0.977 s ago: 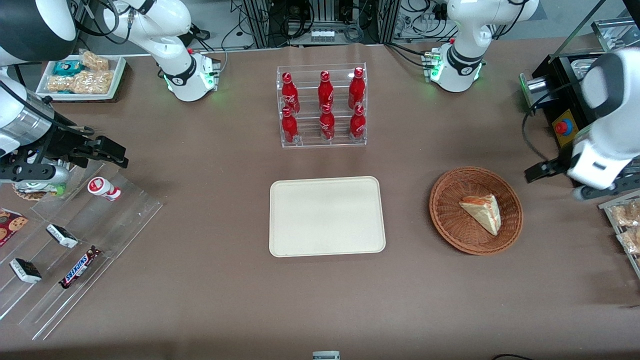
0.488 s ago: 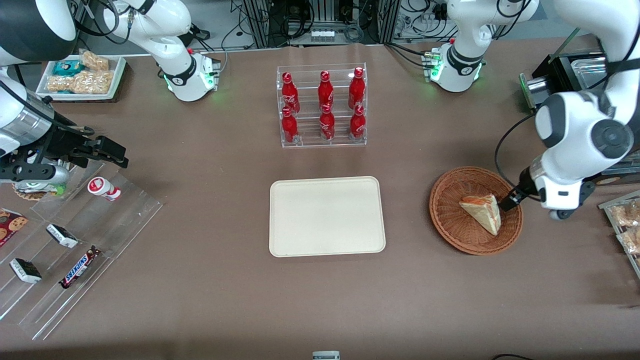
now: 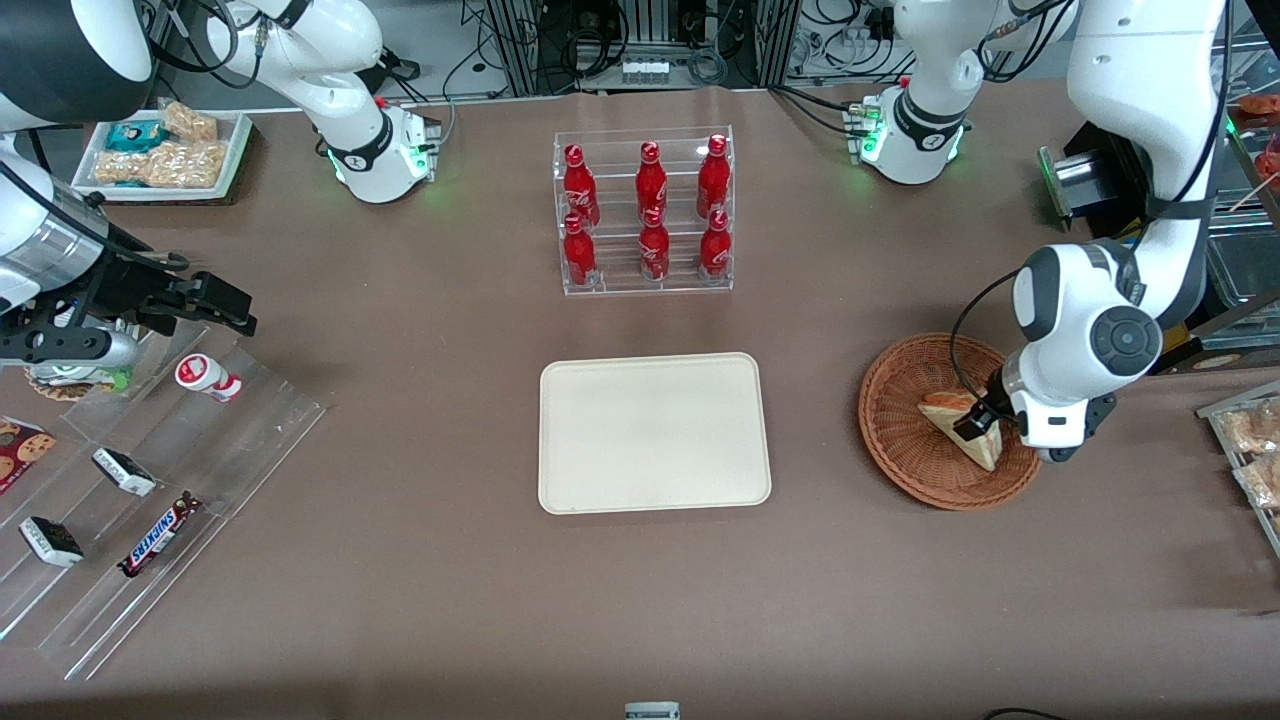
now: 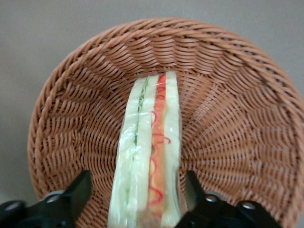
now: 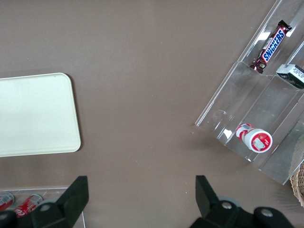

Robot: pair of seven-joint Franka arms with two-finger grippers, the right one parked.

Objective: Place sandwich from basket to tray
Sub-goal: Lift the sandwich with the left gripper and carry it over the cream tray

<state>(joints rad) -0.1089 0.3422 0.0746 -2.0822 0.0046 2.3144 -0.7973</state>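
— So where is the gripper [image 3: 975, 428] at this moment?

— Down inside the basket [image 3: 900, 440], directly over the sandwich [image 3: 945, 408]. From the front, its dark tip covers the middle of the wedge, with pale bread showing on either side of it.

— Are its fingers spread or closed?

— Spread wide. From the wrist camera, one black finger [image 4: 78, 192] stands on one side of the sandwich [image 4: 149, 156] and its partner on the other, with woven basket [image 4: 228, 95] floor showing in the gap beside each. I cannot tell whether either finger touches the wrapper; neither looks to be pressing the bread.

— How does the sandwich lie relative to the gripper?

— On its side, filling edge turned up toward the camera, running lengthwise out from between the fingers. A green layer and an orange-pink layer sit between white slices, under clear wrap. The narrow end points away from the gripper.

— And the tray [image 3: 655, 432]?

— Well apart from the gripper, toward the parked arm's end of the table, flat on the brown table [image 3: 450, 600]. Nothing lies on it.

— Anything else near the gripper?

— Only the basket rim around it. A clear rack of red bottles [image 3: 645, 212] stands farther from the front camera than the tray, well away from the gripper.
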